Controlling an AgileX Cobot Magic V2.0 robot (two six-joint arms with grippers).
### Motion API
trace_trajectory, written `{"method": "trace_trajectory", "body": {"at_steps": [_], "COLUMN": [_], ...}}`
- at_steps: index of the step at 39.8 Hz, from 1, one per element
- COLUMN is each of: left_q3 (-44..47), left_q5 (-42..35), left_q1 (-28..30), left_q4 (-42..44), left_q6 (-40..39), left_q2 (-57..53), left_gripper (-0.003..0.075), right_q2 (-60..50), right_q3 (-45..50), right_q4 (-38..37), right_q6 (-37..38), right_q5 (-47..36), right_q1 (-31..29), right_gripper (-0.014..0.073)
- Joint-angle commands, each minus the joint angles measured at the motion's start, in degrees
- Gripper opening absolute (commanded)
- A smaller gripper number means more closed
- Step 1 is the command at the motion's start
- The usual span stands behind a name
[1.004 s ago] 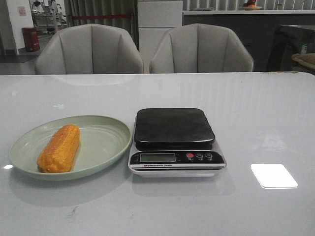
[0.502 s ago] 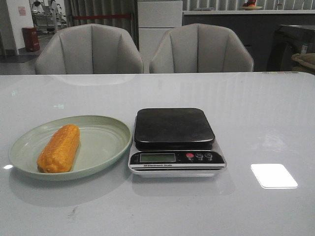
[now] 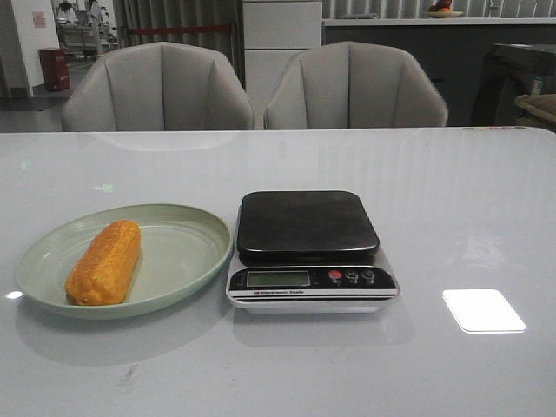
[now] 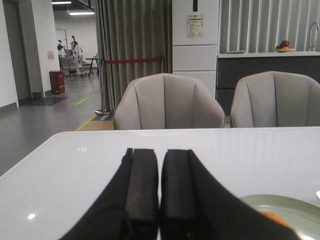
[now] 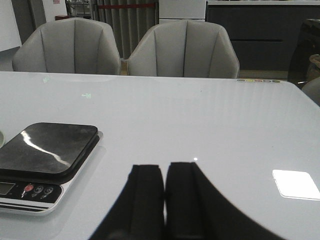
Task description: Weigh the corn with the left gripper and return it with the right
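Note:
The orange-yellow corn (image 3: 105, 261) lies on a pale green plate (image 3: 178, 252) at the table's left in the front view. Beside the plate on its right stands a kitchen scale (image 3: 308, 228) with a bare black platform. Neither arm shows in the front view. My left gripper (image 4: 159, 151) is slightly open with nothing between its fingers, held over bare table; the plate's rim (image 4: 295, 205) and a sliver of corn (image 4: 274, 217) peek past one finger. My right gripper (image 5: 165, 166) is partly open and empty too, off to the side of the scale (image 5: 47, 145).
Two grey padded chairs (image 3: 161, 87) (image 3: 354, 84) stand behind the table's far edge. A bright patch of reflected light (image 3: 483, 310) lies on the glossy white tabletop right of the scale.

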Motion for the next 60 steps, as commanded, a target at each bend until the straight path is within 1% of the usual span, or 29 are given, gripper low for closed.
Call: {"method": "trace_trajectory", "body": {"at_steps": [1, 7, 9, 19, 22, 25, 26, 36, 43, 45, 47, 52, 55, 58, 60], "left_q3": [1.5, -2.1, -4.2, -17.5, -21.6, -24.3, -24.7, -24.3, -24.3, -24.3, -24.3, -24.5, -24.7, -25.0, -25.9], "left_q5": [-6.1, -5.2, -3.7, 14.0, 21.1, 27.6, 28.6, 28.7, 28.8, 28.9, 28.9, 28.7, 28.5, 28.5, 28.5], "left_q1": [0.1, 0.1, 0.1, 0.1, 0.1, 0.1, 0.1, 0.0, -2.9, -3.8, -4.6, -6.9, -8.3, -9.3, -9.9], "left_q4": [-0.7, -2.3, -2.3, -2.3, -2.3, -2.4, -2.4, -2.4, -2.4, -2.4, -2.4, -2.6, -2.7, -2.7, -2.8], "left_q6": [-0.4, -0.5, -0.5, -0.5, -0.5, -0.5, -0.5, -0.5, -0.5, -0.5, -0.5, -0.7, -0.7, -0.7, -0.7], "left_q2": [-1.1, -0.3, 0.5, 9.6, 12.5, 14.9, 15.4, 17.0, 17.0, 17.0, 17.0, 17.7, 18.8, 20.4, 22.2], "left_gripper": [0.0113, 0.0113, 0.0113, 0.0113, 0.0113, 0.0113, 0.0113, 0.0113, 0.0120, 0.0150, 0.0201, 0.0404, 0.0545, 0.0610, 0.0617], "right_q2": [-1.2, -1.2, -1.2, -1.2, -1.2, -1.2, -1.2, -1.2, -1.2, -1.2, -1.2, -1.2, -1.2, -1.2, -1.2], "right_q3": [0.4, 0.4, 0.4, 0.4, 0.4, 0.4, 0.4, 0.4, 0.4, 0.4, 0.4, 0.4, 0.4, 0.4, 0.4], "right_q4": [-0.1, -0.1, -0.1, -0.1, -0.1, -0.1, -0.1, -0.1, -0.1, -0.1, -0.1, -0.1, -0.1, -0.1, -0.1], "right_q6": [0.0, 0.0, 0.0, 0.0, 0.0, 0.0, 0.0, 0.0, 0.0, 0.0, 0.0, 0.0, 0.0, 0.0, 0.0], "right_q5": [-4.6, -4.6, -4.6, -4.6, -4.6, -4.6, -4.6, -4.6, -4.6, -4.6, -4.6, -4.6, -4.6, -4.6, -4.6], "right_q1": [-0.4, -0.4, -0.4, -0.4, -0.4, -0.4, -0.4, -0.4, -0.4, -0.4, -0.4, -0.4, -0.4, -0.4, -0.4], "right_gripper": [0.0183, 0.0183, 0.0183, 0.0183, 0.0183, 0.0183, 0.0183, 0.0183, 0.0183, 0.0183, 0.0183, 0.0183, 0.0183, 0.0183, 0.0183]}}
